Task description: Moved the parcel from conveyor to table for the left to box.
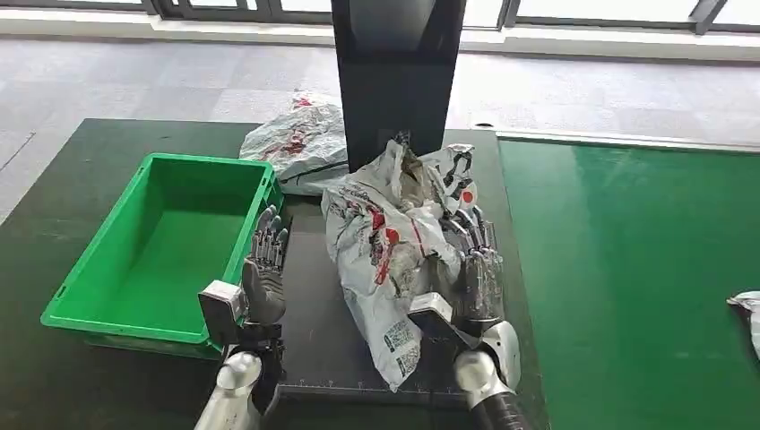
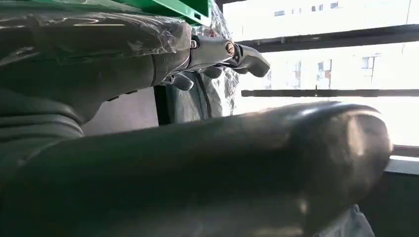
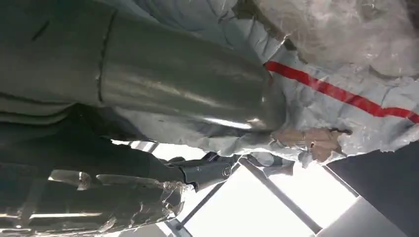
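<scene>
White and crumpled, with red and black print, the parcel [image 1: 385, 242] sits at the centre of the head view on our dark mat [image 1: 314, 340], with our right hand [image 1: 475, 260] at its right side. In the right wrist view our thick thumb lies against the parcel's grey plastic near a red stripe, and darker fingers [image 3: 207, 170] lie past its edge, so we hold the bag between them. Our left hand [image 1: 264, 269] stands lower left of centre, just beside the right wall of the green box [image 1: 99, 269]; its fingers point up, slightly apart, holding nothing. The box fills the left of the frame on the dark green table [image 1: 54, 170]. A second white bag [image 1: 296, 143] lies at upper centre, behind the box's far corner and beside a black column [image 1: 394, 63]. The green conveyor [image 1: 627, 269] takes up the right side, with another bag's edge [image 1: 748, 313] at the far right.
</scene>
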